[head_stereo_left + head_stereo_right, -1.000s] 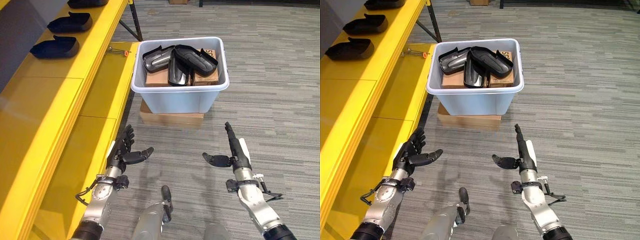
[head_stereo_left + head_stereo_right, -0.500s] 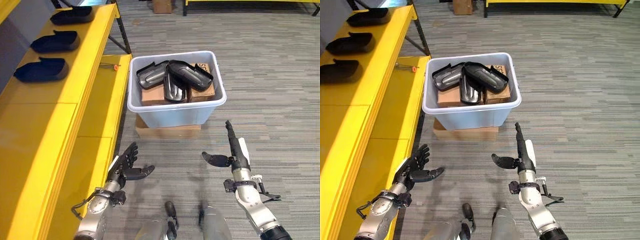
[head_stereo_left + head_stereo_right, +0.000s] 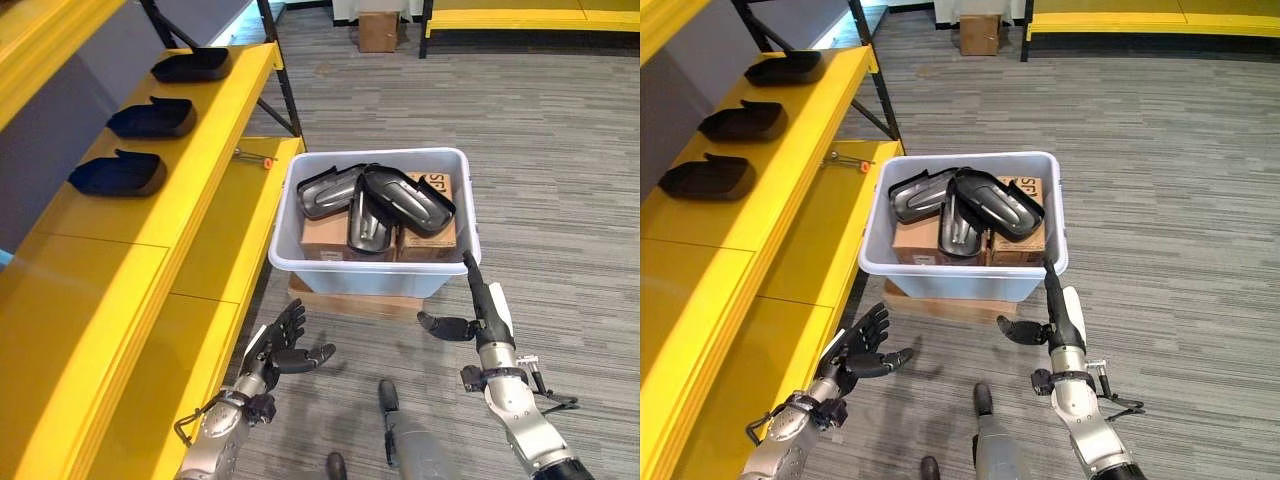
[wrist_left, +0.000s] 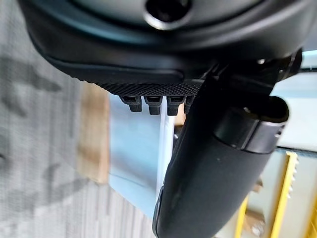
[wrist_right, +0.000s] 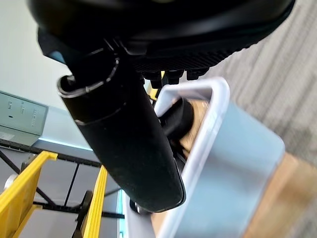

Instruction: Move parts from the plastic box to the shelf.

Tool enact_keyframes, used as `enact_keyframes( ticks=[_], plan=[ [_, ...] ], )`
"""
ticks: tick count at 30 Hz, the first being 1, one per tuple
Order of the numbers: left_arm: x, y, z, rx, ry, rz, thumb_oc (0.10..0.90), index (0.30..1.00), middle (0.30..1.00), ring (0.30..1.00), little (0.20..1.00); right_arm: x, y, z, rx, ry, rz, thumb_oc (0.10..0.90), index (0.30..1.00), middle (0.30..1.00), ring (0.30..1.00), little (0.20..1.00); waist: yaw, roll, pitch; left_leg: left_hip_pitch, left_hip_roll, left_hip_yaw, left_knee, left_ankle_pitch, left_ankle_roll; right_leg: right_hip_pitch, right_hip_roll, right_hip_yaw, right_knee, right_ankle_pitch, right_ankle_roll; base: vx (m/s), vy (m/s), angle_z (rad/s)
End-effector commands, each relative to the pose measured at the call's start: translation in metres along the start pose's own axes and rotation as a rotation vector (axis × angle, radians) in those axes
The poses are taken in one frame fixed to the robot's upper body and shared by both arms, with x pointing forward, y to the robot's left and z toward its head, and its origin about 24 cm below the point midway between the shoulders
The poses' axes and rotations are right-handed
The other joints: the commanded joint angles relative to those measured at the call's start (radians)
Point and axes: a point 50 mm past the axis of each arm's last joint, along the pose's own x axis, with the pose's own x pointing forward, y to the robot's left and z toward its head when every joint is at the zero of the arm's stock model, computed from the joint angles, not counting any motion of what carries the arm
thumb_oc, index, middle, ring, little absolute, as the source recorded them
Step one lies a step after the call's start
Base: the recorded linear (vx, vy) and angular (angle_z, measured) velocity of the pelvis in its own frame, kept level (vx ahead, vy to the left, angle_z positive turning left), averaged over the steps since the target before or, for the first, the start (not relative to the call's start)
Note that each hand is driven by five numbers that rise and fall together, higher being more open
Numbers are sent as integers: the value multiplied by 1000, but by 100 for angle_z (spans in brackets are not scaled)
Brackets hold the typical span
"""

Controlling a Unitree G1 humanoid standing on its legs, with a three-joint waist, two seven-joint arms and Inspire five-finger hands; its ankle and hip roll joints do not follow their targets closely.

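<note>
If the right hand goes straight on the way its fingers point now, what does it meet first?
Probably the near right corner of the plastic box: the right hand points its straight fingers at that rim, though depth is unclear.

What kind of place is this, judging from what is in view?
Probably a workshop or warehouse. A long yellow shelf holds dark moulded parts, a pale plastic box of similar parts stands on a carpeted floor, and a cardboard carton sits farther back.

Yellow shelf (image 3: pixel 150 240) with three dark parts (image 3: pixel 118 174); plastic box (image 3: pixel 372 275) on floor-level cardboard slab (image 3: pixel 350 303).
</note>
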Motion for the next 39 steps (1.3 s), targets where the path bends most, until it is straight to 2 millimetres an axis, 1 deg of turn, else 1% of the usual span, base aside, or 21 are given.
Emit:
enact_keyframes(
  ticks=[1,5,8,13,14,16,17,18,19,21,22,23,24,25,26,27,29,31,33,36,39],
  plan=[
    [3,3,38,16,-188,-21,900,1000,1000,1000,1000,6,-6,26,42,-159,-59,900,1000,1000,1000,1000,-14,-37,-43,-26,-39,0,51,-74,53,-20,-68,14,114,-163,110,73,-33,12],
    [1,1,37,30,-182,-23,900,1000,1000,1000,1000,5,-11,27,25,-164,-103,900,1000,1000,1000,1000,-24,-32,-37,-25,-9,26,25,-49,33,-4,-70,11,117,-180,105,100,-42,3],
    [2,-2,42,37,-218,-27,900,1000,1000,1000,1000,8,-18,31,3,-186,-147,900,1000,1000,1000,1000,-31,-21,-32,-23,5,36,5,-36,19,-7,-73,13,123,-192,101,72,-33,4],
    [4,1,60,11,-313,37,900,1000,1000,1000,1000,9,-25,42,-19,-267,-156,900,1000,1000,1000,1000,-46,0,-29,-23,0,58,68,-76,14,-28,-85,16,181,-228,87,120,-118,3],
    [6,2,63,4,-325,48,900,1000,1000,1000,1000,9,-26,44,-20,-273,-144,900,1000,1000,1000,1000,-53,3,-35,-21,-6,76,109,-103,18,-28,-91,15,191,-237,80,79,-86,5],
    [7,3,64,1,-328,57,900,1000,1000,1000,1000,9,-26,43,-16,-271,-131,900,1000,1000,1000,1000,-58,5,-40,-22,-9,89,140,-117,19,-25,-93,14,194,-243,75,82,-101,14],
    [9,3,65,-5,-328,61,900,1000,1000,1000,1000,9,-27,43,-15,-271,-119,900,1000,1000,1000,1000,-64,9,-46,-31,-7,108,213,-99,9,-12,-92,12,190,-252,64,104,-219,20],
    [14,2,67,-8,-329,56,900,1000,1000,1000,1000,8,-27,43,-1,-271,-83,900,1000,1000,1000,1000,-73,11,-51,-83,4,144,386,-41,-19,21,-89,2,174,-264,39,113,-261,21],
    [17,0,68,-9,-326,53,900,1000,1000,1000,1000,8,-25,43,27,-266,-46,900,1000,1000,1000,1000,-70,9,-49,-146,5,134,466,-4,-32,46,-86,4,161,-266,31,125,-254,56],
    [19,0,66,-11,-308,60,900,1000,1000,1000,1000,7,-20,40,37,-257,-14,900,1000,1000,1000,1000,-60,-1,-41,-238,3,116,525,3,-27,82,-85,18,146,-267,33,158,-88,84],
    [17,2,60,-17,-293,72,900,1000,1000,1000,1000,9,-16,42,37,-253,23,900,1000,1000,1000,1000,-51,-1,-35,-241,34,120,402,20,-21,106,-83,28,142,-278,40,174,39,28],
    [16,2,59,-17,-290,74,900,1000,1000,1000,1000,9,-16,43,35,-252,27,900,1000,1000,1000,1000,-49,-2,-34,-234,39,121,376,25,-22,110,-84,31,142,-280,42,181,113,-32],
    [14,4,57,-15,-285,77,900,1000,1000,1000,1000,9,-15,43,35,-250,32,900,1000,1000,1000,1000,-45,0,-32,-224,64,113,294,57,-32,122,-84,34,139,-286,44,187,192,-43],
    [10,8,52,-17,-277,83,900,1000,1000,1000,1000,9,-14,44,42,-245,48,900,1000,1000,1000,1000,-36,2,-34,-218,125,83,147,130,-61,148,-86,39,126,-297,48,319,334,-61],
    [4,13,45,-34,-265,95,900,1000,1000,1000,1000,8,-14,42,32,-240,50,900,1000,1000,1000,1000,-26,-5,-29,-222,208,50,36,231,-100,186,-94,45,113,-313,47,340,360,-42],
    [2,16,41,-41,-261,105,900,1000,1000,1000,1000,8,-14,41,36,-233,55,900,1000,1000,1000,1000,-22,-9,-25,-225,238,39,4,248,-110,204,-104,48,112,-322,47,246,258,-38],
    [0,17,36,-61,-260,112,900,1000,1000,1000,1000,9,-13,42,39,-247,65,900,1000,1000,1000,1000,-16,-10,-15,-231,251,20,-9,240,-118,218,-115,60,120,-341,49,135,186,-39],
    [-2,19,33,-62,-259,129,900,1000,1000,1000,1000,10,-12,47,77,-293,87,900,1000,1000,1000,1000,-8,-4,-11,-219,246,16,-12,223,-124,218,-119,69,127,-348,57,139,182,-48],
    [-3,21,28,-61,-243,128,900,1000,1000,1000,1000,8,-11,55,100,-365,71,900,1000,1000,1000,1000,-9,6,-15,-194,242,50,3,195,-135,212,-128,47,145,-360,62,184,224,-55],
    [-3,22,25,-55,-229,118,900,1000,1000,1000,1000,5,-13,51,119,-336,27,900,1000,1000,1000,1000,-15,16,-25,-165,228,73,-4,177,-133,213,-135,38,141,-353,73,126,132,-13],
    [-2,20,27,-44,-223,94,900,1000,1000,1000,1000,2,-11,38,211,-239,52,900,1000,1000,1000,1000,-22,22,-40,-128,204,96,-24,156,-129,220,-147,26,109,-333,90,126,111,5]
  ],
)
